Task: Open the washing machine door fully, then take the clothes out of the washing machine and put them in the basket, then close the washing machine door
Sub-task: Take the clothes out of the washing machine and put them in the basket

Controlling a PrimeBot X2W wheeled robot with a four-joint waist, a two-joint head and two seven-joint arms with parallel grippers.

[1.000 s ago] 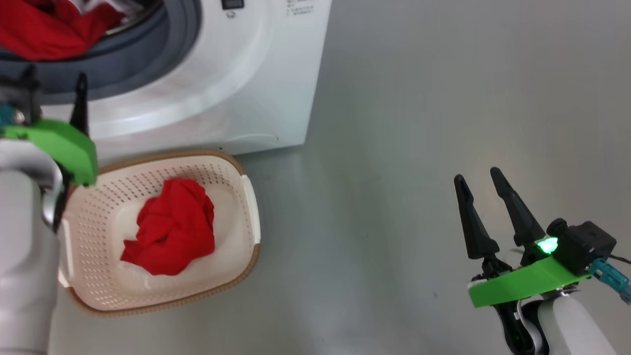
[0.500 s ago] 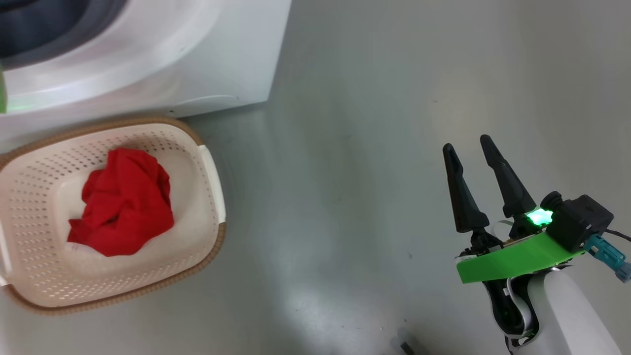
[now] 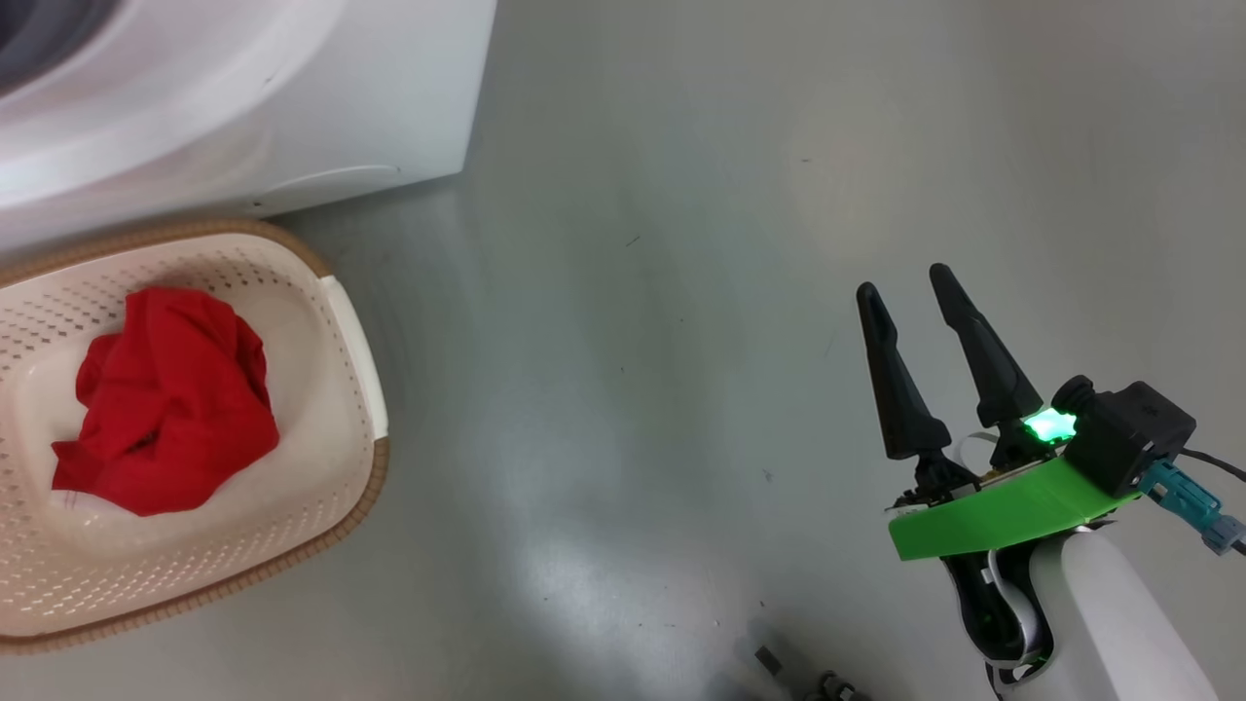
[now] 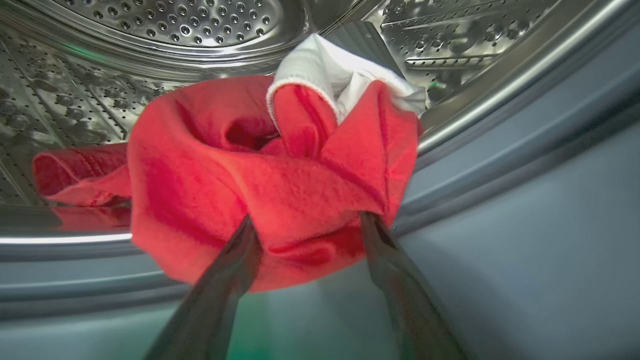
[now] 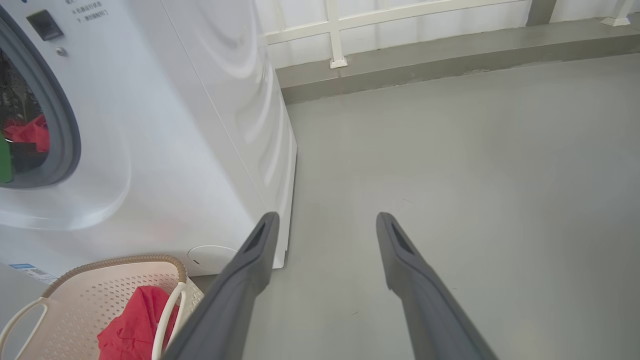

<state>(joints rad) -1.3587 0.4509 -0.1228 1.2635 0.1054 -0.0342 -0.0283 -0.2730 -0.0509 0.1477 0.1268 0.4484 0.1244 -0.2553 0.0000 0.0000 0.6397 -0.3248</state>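
Left hand (image 4: 307, 232) wide open, tips touching red clothes (image 4: 280, 170); right hand (image 3: 905, 282) open, empty.

1. Honestly, nothing here is properly readable.
2. Right wrist view, upper left of the frame: a few printed lines (image 5: 86, 11) on the white front of the washing machine (image 5: 200, 125). They're way too small and blurry to make out.
3. Just left of those is a small dark rectangle (image 5: 45, 25) on the same front, with no digits I can read.
4. Same view, lower left edge: a sticker (image 5: 27, 269) with a blue strip and barcode-ish marks sits on a pale panel. Its text is illegible too.
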